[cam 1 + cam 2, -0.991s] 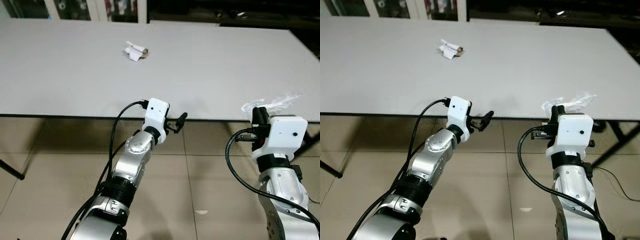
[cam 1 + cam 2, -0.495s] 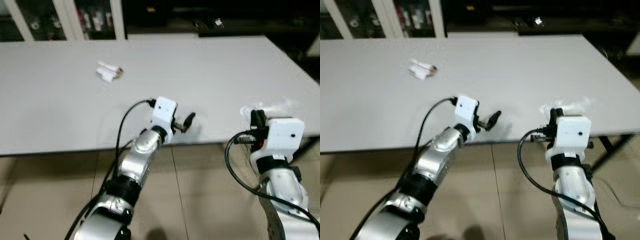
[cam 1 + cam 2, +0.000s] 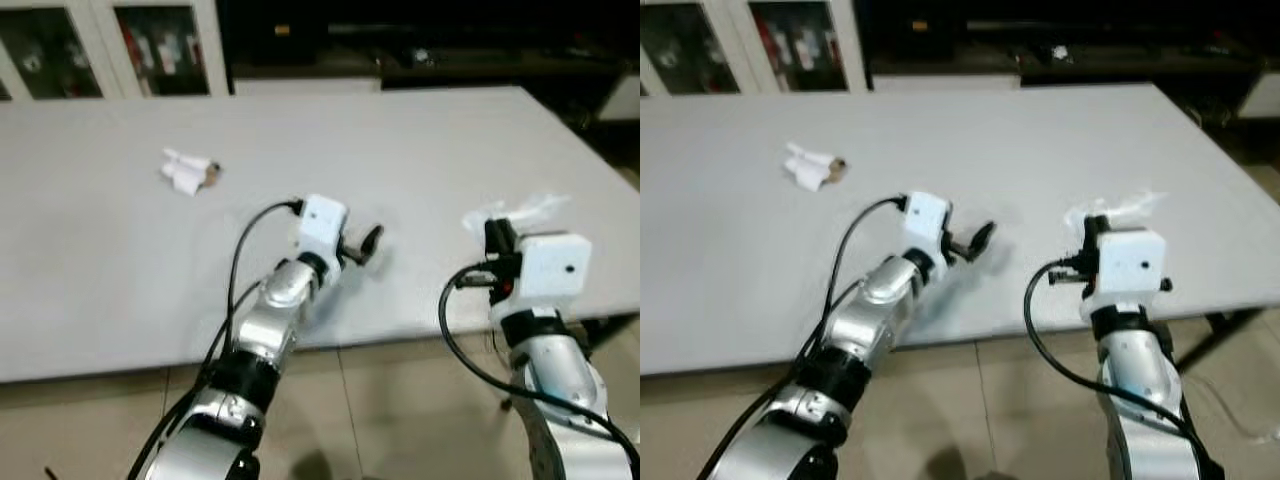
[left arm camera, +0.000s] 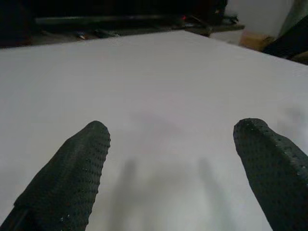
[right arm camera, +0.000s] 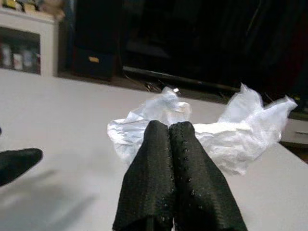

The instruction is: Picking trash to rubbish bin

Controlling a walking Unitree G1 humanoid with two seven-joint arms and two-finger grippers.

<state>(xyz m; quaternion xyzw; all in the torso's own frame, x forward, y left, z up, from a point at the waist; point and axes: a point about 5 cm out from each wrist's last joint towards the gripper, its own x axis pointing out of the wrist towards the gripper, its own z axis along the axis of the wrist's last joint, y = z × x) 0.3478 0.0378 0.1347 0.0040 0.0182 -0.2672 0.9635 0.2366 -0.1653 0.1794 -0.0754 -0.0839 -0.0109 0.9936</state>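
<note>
Silver jointed arms, white wrist housings, black cables, dotted black fingers (image 4: 72,173)

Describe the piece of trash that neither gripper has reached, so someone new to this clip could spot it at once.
Start at the wide grey table and look to its far left part, well beyond the left gripper. There lies a small crumpled white paper scrap with a brown end. Unlike the clear plastic wrapper at the right gripper, it is opaque and lies alone.
</note>
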